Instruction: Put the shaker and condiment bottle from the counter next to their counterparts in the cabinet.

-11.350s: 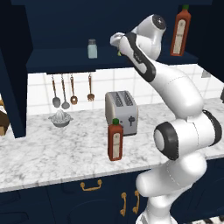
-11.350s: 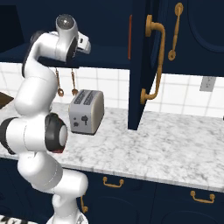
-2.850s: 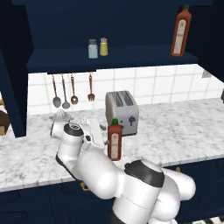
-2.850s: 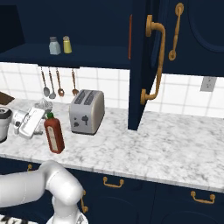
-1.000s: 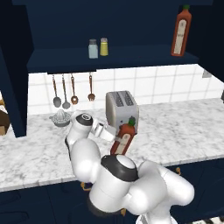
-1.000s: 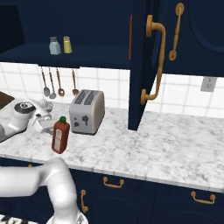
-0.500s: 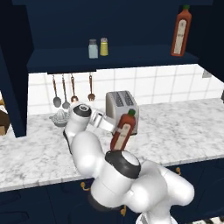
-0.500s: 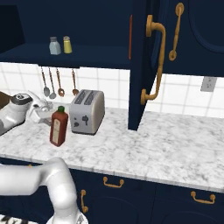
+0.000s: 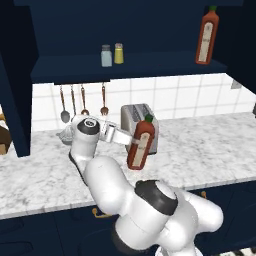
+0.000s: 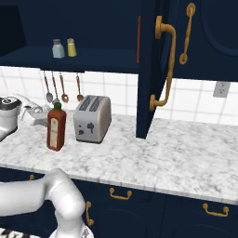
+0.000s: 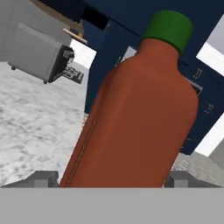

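My gripper (image 9: 133, 144) is shut on the condiment bottle (image 9: 140, 146), a red-orange bottle with a green cap, held leaning just over the counter (image 9: 210, 145) in front of the toaster. In the hand view the condiment bottle (image 11: 135, 113) stands between the two fingertips (image 11: 43, 177). From the right side, the gripper (image 10: 46, 122) holds the condiment bottle (image 10: 56, 128) from its left. Up in the cabinet (image 9: 130, 66), the yellow shaker (image 9: 118, 53) stands beside a pale blue-white shaker (image 9: 106, 55). A second red bottle (image 9: 206, 35) stands at the shelf's right end.
A grey toaster (image 9: 141, 122) stands right behind the held bottle. Utensils (image 9: 83, 100) hang on the tiled wall under the shelf. The open cabinet door (image 10: 153, 69) with a brass handle juts out over the counter right of the toaster (image 10: 93, 118).
The gripper has carried the bottle a little upward and sideways along the counter in front of the toaster. The two shakers and the shelf bottle have stayed put.
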You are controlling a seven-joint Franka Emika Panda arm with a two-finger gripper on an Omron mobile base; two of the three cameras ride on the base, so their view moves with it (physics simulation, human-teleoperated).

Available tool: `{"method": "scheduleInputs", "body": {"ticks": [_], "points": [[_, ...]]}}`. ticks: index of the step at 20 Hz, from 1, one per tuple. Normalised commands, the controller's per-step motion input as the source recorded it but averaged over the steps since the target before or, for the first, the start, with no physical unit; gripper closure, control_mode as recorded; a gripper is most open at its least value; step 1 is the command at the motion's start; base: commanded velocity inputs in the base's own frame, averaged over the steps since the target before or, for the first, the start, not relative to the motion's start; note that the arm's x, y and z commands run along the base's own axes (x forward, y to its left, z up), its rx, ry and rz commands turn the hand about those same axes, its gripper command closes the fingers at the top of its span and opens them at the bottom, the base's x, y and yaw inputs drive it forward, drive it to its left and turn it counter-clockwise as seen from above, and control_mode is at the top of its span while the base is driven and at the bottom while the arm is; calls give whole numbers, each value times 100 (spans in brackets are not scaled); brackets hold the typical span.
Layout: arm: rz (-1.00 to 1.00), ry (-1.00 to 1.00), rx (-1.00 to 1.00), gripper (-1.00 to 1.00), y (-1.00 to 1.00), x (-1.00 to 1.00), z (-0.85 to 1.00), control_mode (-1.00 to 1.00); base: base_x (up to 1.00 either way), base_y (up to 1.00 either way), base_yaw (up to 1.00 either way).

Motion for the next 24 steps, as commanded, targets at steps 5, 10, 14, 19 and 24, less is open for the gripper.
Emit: {"method": "scheduleInputs", "body": {"ticks": [5,10,14,19,24], "points": [[30,-2,-12,100,-38,-61,37,-100,0,0,0],[23,0,-13,100,-40,-46,46,-100,0,0,0],[19,0,-1,100,-37,-15,68,-100,0,0,0],[18,0,0,100,-39,0,68,-100,0,0,0],[17,0,0,100,-37,0,68,-100,0,0,0]]}}
